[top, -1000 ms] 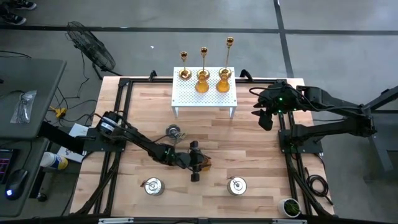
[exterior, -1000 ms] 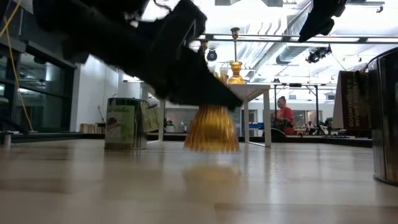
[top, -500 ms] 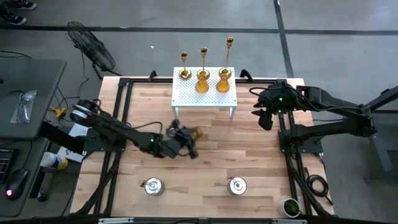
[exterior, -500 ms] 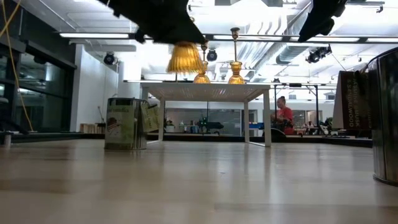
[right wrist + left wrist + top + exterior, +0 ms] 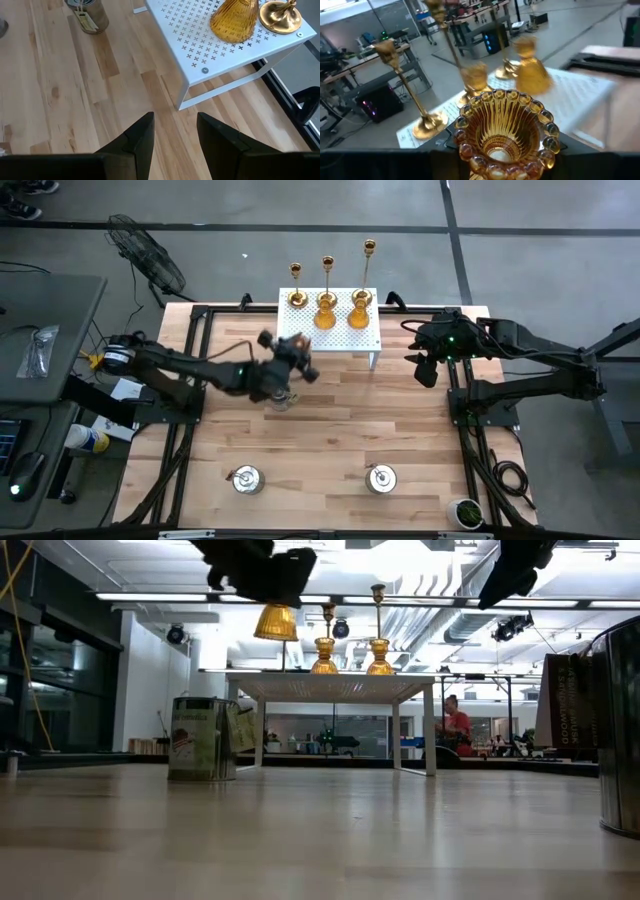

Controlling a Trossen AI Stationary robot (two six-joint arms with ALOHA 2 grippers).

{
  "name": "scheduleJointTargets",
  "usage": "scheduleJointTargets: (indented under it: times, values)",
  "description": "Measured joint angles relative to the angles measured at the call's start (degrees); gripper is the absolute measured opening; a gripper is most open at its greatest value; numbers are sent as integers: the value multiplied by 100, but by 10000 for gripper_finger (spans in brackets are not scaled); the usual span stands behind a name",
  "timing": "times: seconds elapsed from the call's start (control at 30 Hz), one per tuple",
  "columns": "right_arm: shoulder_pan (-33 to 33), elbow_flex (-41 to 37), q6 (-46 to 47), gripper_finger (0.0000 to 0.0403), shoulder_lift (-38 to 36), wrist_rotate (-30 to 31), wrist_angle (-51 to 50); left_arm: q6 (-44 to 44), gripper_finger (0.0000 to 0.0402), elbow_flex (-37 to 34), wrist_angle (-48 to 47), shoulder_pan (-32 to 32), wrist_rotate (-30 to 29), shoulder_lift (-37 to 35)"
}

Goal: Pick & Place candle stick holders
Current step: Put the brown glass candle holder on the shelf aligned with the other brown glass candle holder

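My left gripper (image 5: 292, 350) is shut on an amber-orange cup (image 5: 275, 622), high above the table just near of the white rack's (image 5: 300, 338) left part. Its beaded mouth faces the left wrist view (image 5: 505, 132). On the rack stand three gold candlesticks (image 5: 296, 298) (image 5: 327, 272) (image 5: 369, 252) and two more amber cups (image 5: 326, 315) (image 5: 360, 310), on their wide bases. Three silvery pots stand on the table: two near the front (image 5: 246, 479) (image 5: 380, 478), one under my left arm (image 5: 281, 397). My right gripper (image 5: 425, 370) is open and empty at the right edge. My left gripper holds the amber cup by its narrow upper end (image 5: 275, 610), coming from the side and pointing nearly level. The cup hangs upright below it, wide end down, clear of the table, with its lower edge above the rack's top. The gripper's own body hides the fingertips.
The rack stands on legs at the table's far middle (image 5: 200, 75). A tagged silvery pot (image 5: 203, 737) stands left of it in the low view. Bare wood lies between the rack and the two near pots. A person (image 5: 457, 725) shows far behind the table.
My left gripper has lifted the amber cup off the table's middle, carried it up and toward the far edge, to the rack's left front. The cup stays upright, now hanging above rack height. My right arm has kept still.
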Motion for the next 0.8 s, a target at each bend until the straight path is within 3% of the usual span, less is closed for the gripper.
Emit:
scheduleJointTargets:
  times: [0.2, 0.5, 0.8]
  values:
    - [2, 0, -2, 140, 0, 0, 3, 13, 128, 189, -85, 823, 144, 0]
    - [0, 0, -2, 140, 0, 2, 53, -57, 128, 220, -320, 1735, 1102, 2]
    - [0, 0, -2, 140, 0, 2, 53, -1051, 128, 220, -616, 2234, 1539, 2]
